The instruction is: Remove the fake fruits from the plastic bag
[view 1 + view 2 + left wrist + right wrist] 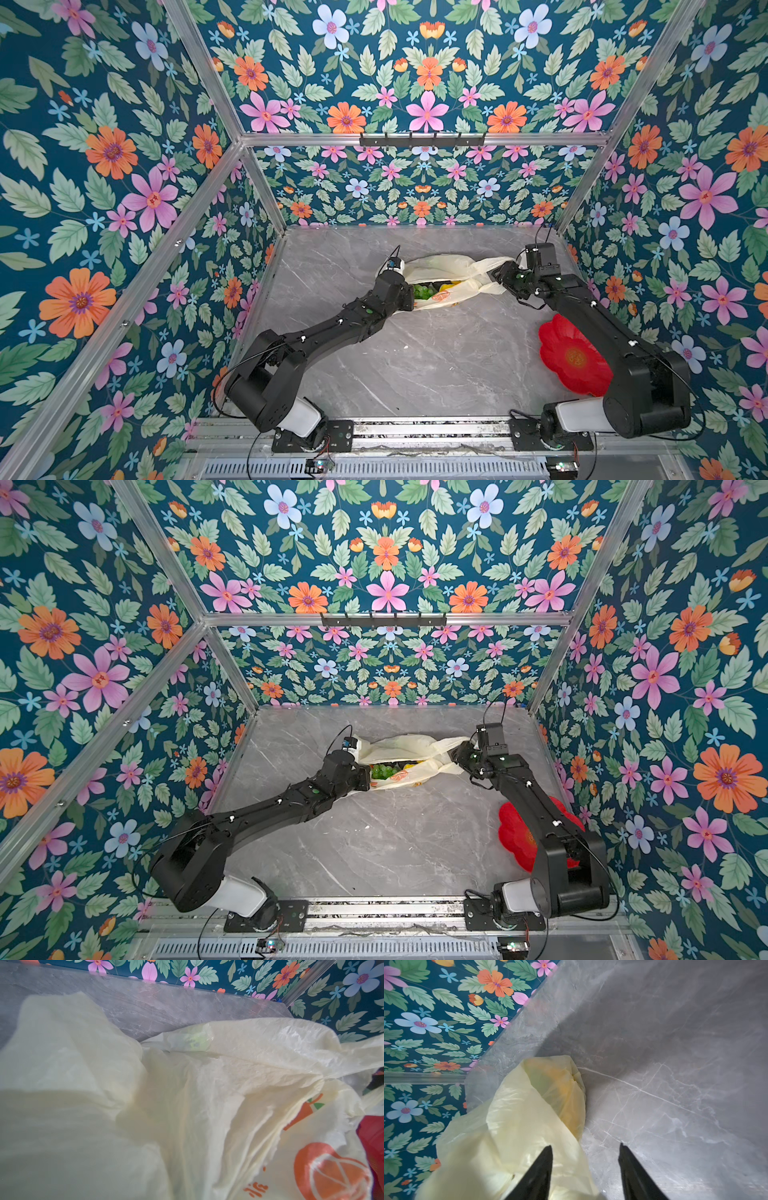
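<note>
The plastic bag point(440, 270) point(399, 746), cream-yellow with orange prints, lies crumpled at the back middle of the table. Through its gap show fake fruits: a green grape bunch point(422, 291) point(380, 771) and a yellow fruit point(446, 286). My left gripper point(409, 300) point(365, 780) is at the bag's left end; in the left wrist view gathered bag point(228, 1084) folds cover the jaws, which are shut on the plastic. At the bag's right end, by its handles, my right gripper point(586, 1146) point(496, 274) stands open. The bag point(519, 1126) lies against one finger and reaches partly between the fingers.
A red flower-shaped plate point(569, 357) point(515, 837) lies at the right of the grey marble table point(415, 365), partly under the right arm. Floral walls close in three sides. A black hook rail point(422, 140) hangs on the back frame.
</note>
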